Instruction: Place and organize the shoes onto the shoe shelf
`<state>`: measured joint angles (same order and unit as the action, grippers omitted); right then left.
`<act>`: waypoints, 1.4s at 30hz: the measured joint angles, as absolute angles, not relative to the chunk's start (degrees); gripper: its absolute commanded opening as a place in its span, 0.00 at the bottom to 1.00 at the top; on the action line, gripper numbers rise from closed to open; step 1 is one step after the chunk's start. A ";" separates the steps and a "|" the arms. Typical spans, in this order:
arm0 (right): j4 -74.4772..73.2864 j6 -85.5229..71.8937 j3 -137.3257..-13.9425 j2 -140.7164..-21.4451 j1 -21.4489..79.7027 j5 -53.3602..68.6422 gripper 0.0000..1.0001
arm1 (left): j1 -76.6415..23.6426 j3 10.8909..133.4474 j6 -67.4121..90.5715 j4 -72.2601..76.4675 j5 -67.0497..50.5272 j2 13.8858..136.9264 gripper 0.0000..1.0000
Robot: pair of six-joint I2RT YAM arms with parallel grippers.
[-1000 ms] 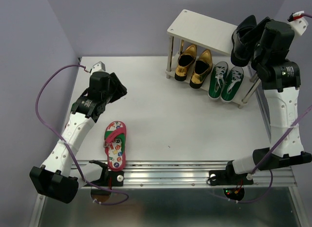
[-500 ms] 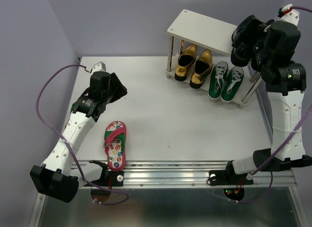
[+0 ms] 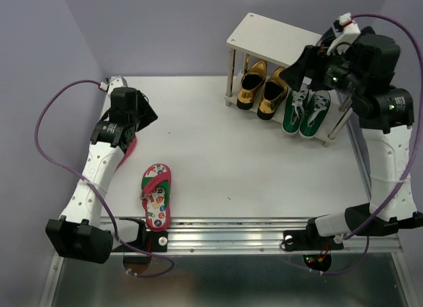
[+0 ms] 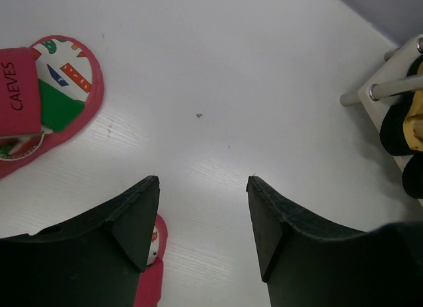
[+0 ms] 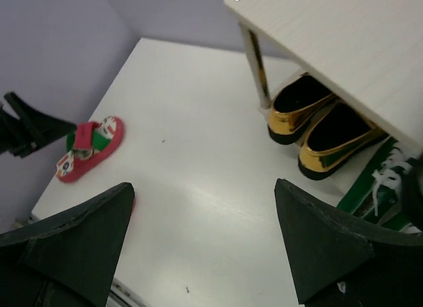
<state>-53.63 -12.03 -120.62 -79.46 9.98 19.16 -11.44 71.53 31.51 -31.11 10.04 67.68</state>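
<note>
Open table (image 3: 251,162) centre (flip-flop (image 3: 156,195) near front)

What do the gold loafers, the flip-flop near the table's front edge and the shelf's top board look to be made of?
Gold loafers: probably metallic-coated synthetic leather, given the bright, mirror-like highlights.
Flip-flop: likely foam or rubber, with a matte red-pink rim and a printed, colourful footbed.
Top board: seemingly laminated wood board, pale and matte with faint grain lines.

A robotics lab cell: bare lilac walls (image 3: 79,30) box in a white table (image 3: 218,168), arms (image 3: 92,178) bolted to an aluminium rail (image 3: 231,229), purple cables (image 3: 37,138) trailing.
</note>
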 measured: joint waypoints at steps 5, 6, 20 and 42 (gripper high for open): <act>-54.08 -10.41 -119.15 -84.49 25.45 17.30 0.97 | -8.01 73.67 29.98 -33.06 11.70 70.81 0.67; -54.06 -10.17 -118.85 -85.91 28.14 16.78 0.97 | -7.68 73.67 29.74 -33.54 12.34 71.22 0.67; -45.39 -13.61 -87.24 -86.56 40.58 13.37 1.00 | 0.30 65.95 27.38 -35.99 20.18 74.43 0.99; -40.18 -16.36 -81.23 -80.16 40.58 11.33 1.00 | 13.98 63.02 26.00 -20.93 9.23 93.10 0.19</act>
<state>-40.18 -16.36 -81.23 -80.16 40.58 11.33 13.98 63.02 26.00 -20.93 9.23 93.10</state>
